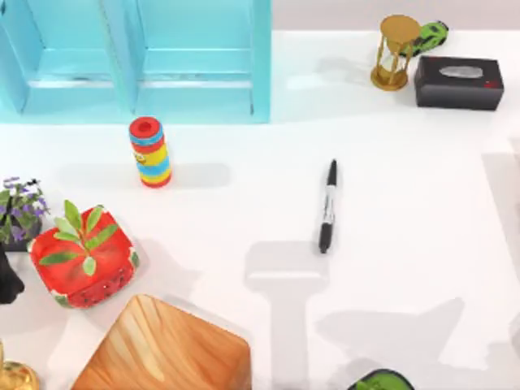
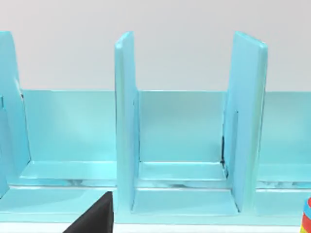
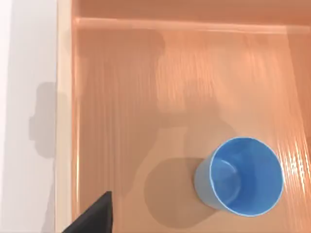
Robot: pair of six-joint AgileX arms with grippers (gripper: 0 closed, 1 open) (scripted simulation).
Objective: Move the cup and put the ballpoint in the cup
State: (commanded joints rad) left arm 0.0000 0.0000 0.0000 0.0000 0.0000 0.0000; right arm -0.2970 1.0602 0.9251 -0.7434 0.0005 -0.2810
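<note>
Right wrist above upright light-blue tapered cup [image 3: 240, 177] in orange wooden tray [image 3: 121, 97]; finger state of both grippers indeterminable.

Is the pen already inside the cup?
No, the pen lies flat on the white table; the cup looks empty.

Ballpoint [image 1: 327, 206] lies flat on the white table [image 1: 244, 211], right of centre, cap end toward the near edge, nothing touching it. Striped cylinder [image 1: 150, 152] stands upright, left of centre, just in front of the light-blue shelf unit [image 1: 138, 61]. Hourglass [image 1: 394, 51], green toy car [image 1: 429, 36] and black box [image 1: 459, 82] sit far right. Red planter [image 1: 81, 256] and wooden block [image 1: 166, 349] near left.
</note>
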